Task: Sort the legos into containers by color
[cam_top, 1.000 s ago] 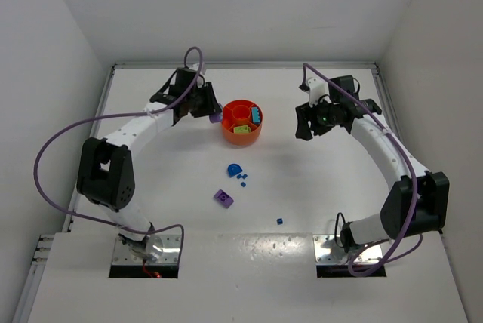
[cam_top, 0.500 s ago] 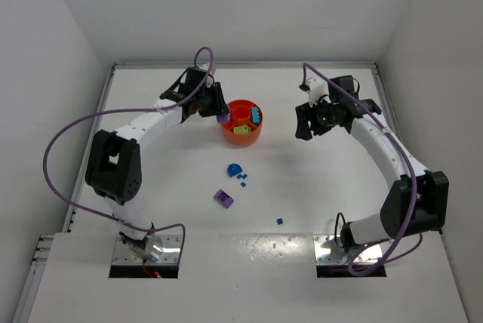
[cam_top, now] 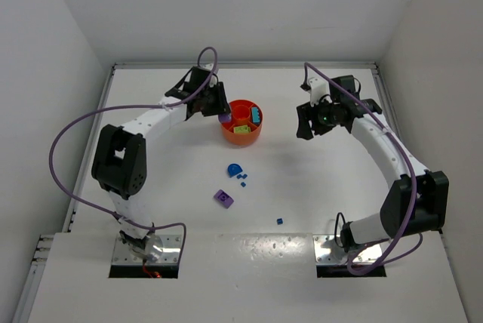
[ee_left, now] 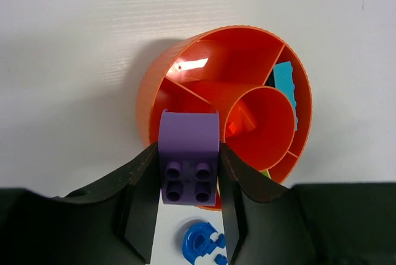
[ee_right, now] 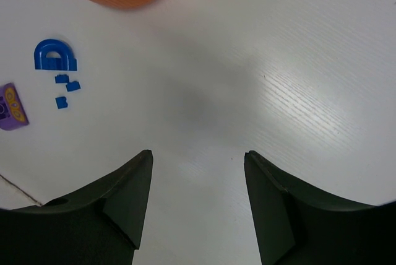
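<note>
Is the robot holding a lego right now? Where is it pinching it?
Yes. The left pincer squeezes a purple brick by its two opposite sides, near the orange bowl's rim. The right pincer is open and holds nothing.

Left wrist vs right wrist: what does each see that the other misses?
Only left wrist: the purple brick clamped between the left fingers at the rim of the orange bowl, plus the bowl's central cup and a teal piece in one wedge.
Only right wrist: the right fingers apart over the table and a loose purple piece.
Both: the orange bowl, the blue arch brick and small blue bits.
</note>
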You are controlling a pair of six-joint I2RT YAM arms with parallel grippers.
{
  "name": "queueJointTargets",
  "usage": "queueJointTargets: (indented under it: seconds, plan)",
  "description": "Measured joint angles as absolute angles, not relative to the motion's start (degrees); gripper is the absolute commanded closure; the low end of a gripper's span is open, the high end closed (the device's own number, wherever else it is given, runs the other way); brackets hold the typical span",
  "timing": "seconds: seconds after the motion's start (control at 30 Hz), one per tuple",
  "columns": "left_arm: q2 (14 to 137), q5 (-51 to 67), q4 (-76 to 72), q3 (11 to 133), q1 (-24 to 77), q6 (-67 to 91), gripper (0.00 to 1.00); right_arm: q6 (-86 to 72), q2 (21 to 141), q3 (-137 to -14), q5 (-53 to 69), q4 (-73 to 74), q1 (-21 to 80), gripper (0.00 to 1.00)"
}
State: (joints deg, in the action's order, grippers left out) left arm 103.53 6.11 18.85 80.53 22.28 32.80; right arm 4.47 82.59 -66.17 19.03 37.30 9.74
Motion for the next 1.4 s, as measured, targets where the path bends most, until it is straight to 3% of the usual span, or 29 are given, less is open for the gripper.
queueJointTargets:
  seconds: [0.1, 0.23, 0.37, 0.5, 0.57, 0.83, 0.9, 1.13, 1.4]
  plan:
    - [104.0, 6.2, 19.0, 80.8, 22.3, 33.1, 0.36, 4.5, 82.7, -66.2, 19.0, 37.3, 9.7, 0.38]
    - [104.2, 6.2, 19.0, 81.0, 22.4, 33.5, 0.28, 4.5, 83.0, -66.2, 19.0, 37.3, 9.7, 0.38]
    - [104.0, 5.8, 19.0, 81.1, 22.5, 33.5, 0.28, 4.5, 83.2, -66.2, 19.0, 37.3, 9.6, 0.38]
    - [101.7, 5.3, 20.2, 81.1, 22.5, 30.6, 0.45, 4.5, 83.2, -66.2, 19.0, 37.3, 9.6, 0.38]
    - [98.1, 7.1, 20.9, 80.8, 22.4, 25.7, 0.43, 4.5, 83.2, -66.2, 19.0, 37.3, 9.6, 0.38]
    - [72.2, 28.1, 30.2, 72.2, 20.4, -11.1, 0.06, 4.5, 83.2, -66.2, 19.0, 37.3, 9.6, 0.38]
    - [68.3, 29.7, 31.7, 67.4, 23.2, -17.7, 0.02, 4.5, 83.1, -66.0, 18.9, 37.0, 9.6, 0.38]
    - [65.6, 28.8, 38.7, 46.3, 42.2, -32.4, 0.06, 4.5, 83.0, -65.5, 18.0, 36.6, 9.6, 0.38]
    - [66.3, 20.6, 32.8, 39.8, 52.4, -42.5, 0.08, 4.9, 83.0, -65.5, 16.9, 37.1, 9.5, 0.38]
